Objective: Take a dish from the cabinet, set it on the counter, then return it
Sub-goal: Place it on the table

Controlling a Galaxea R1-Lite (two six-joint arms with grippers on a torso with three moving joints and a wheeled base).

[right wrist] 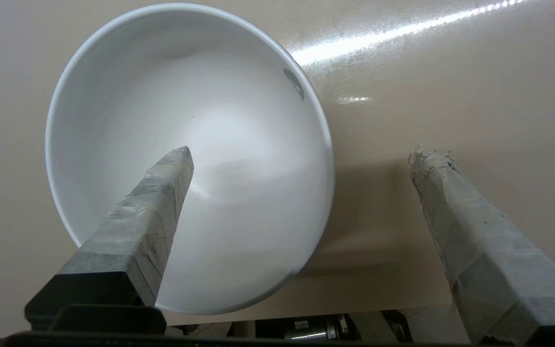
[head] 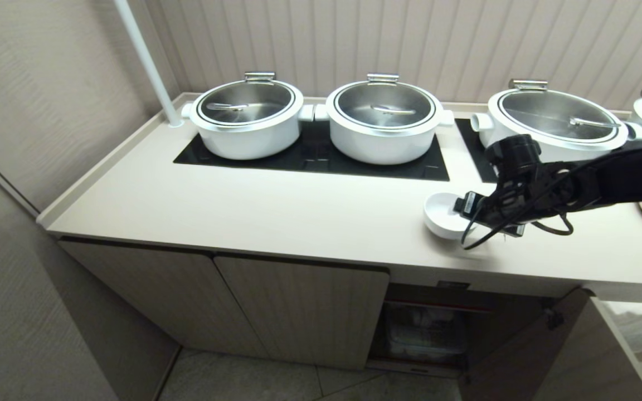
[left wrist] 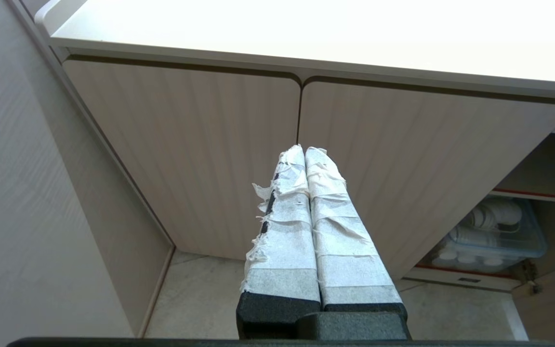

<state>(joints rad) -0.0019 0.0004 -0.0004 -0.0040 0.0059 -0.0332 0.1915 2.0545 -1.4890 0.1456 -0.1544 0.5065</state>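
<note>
The dish (head: pixel 442 214), a small white glossy bowl, stands upright on the cream counter (head: pixel 298 211) near its front edge, right of centre. My right gripper (head: pixel 468 214) reaches it from the right and is open. In the right wrist view one taped finger (right wrist: pixel 162 202) hangs over the dish's (right wrist: pixel 219 144) hollow. The other finger (right wrist: pixel 455 207) is well outside the rim, above the bare counter (right wrist: pixel 451 96); the right gripper (right wrist: pixel 304 153) grips nothing. The left gripper (left wrist: pixel 306 150) is shut and empty, low in front of the cabinet's (left wrist: pixel 210 144) closed ribbed doors.
Four white pots with steel lids (head: pixel 248 120) (head: pixel 385 122) (head: pixel 555 122) sit on black hob panels (head: pixel 321 159) behind the dish. A white pole (head: pixel 148 61) rises at the back left. Below, one cabinet compartment (head: pixel 427 328) is open, its door (head: pixel 555 345) swung out, with a clear bin of white crockery (left wrist: pixel 494 231) inside.
</note>
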